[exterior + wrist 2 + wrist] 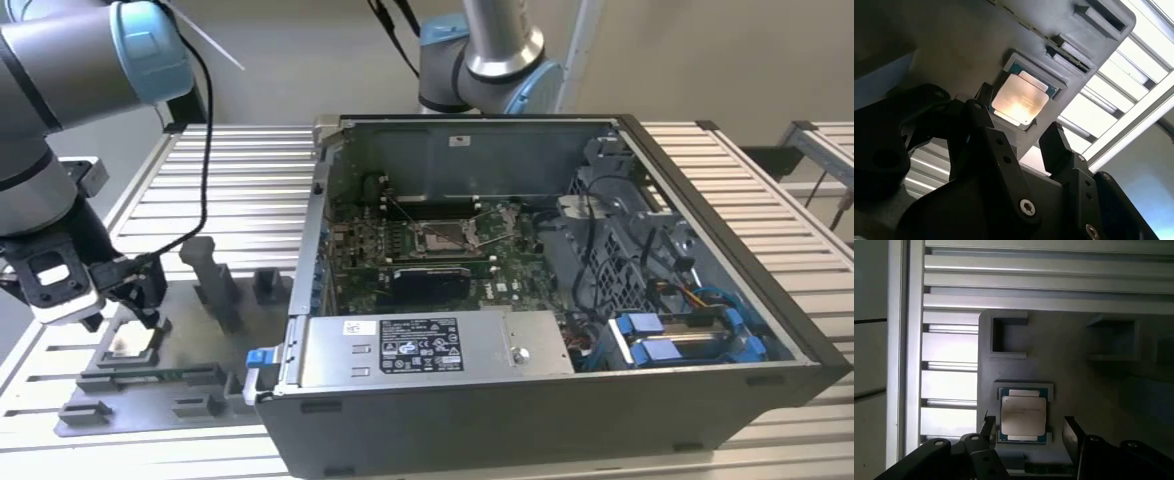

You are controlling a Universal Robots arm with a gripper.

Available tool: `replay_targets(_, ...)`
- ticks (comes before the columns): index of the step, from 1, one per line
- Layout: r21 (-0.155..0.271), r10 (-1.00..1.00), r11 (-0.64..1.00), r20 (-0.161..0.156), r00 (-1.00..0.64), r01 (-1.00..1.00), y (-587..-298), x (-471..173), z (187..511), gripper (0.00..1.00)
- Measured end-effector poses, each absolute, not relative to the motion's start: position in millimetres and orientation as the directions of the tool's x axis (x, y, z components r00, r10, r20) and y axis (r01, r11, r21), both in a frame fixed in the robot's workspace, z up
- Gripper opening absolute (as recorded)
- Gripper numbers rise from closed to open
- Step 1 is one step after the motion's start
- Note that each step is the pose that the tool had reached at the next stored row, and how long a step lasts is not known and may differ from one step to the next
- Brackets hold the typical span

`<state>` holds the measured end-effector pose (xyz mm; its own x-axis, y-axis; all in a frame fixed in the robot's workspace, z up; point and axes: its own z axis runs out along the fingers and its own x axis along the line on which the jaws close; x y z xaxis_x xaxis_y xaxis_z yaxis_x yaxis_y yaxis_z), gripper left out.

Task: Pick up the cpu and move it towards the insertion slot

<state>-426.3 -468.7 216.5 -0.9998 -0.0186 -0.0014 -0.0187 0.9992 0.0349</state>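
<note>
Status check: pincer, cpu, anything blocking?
Pincer open, straddling cpu; cpu seated in grey fixture, not lifted. In the case, insertion slot exposed. Nothing in the way.

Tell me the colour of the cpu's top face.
The cpu has a silvery-white face with a green rim, clearest in the first wrist view.

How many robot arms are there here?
2. One arm stands at the exterior view's left, its gripper low over the cpu in the grey fixture; the other arm rises behind the computer case. More may be hidden.
</note>
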Motion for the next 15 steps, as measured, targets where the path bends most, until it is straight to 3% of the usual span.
replay_targets(15, 0.035, -0.044, 0.998, -0.003, -0.999, -0.044, -469, -430, 196, 1.00)
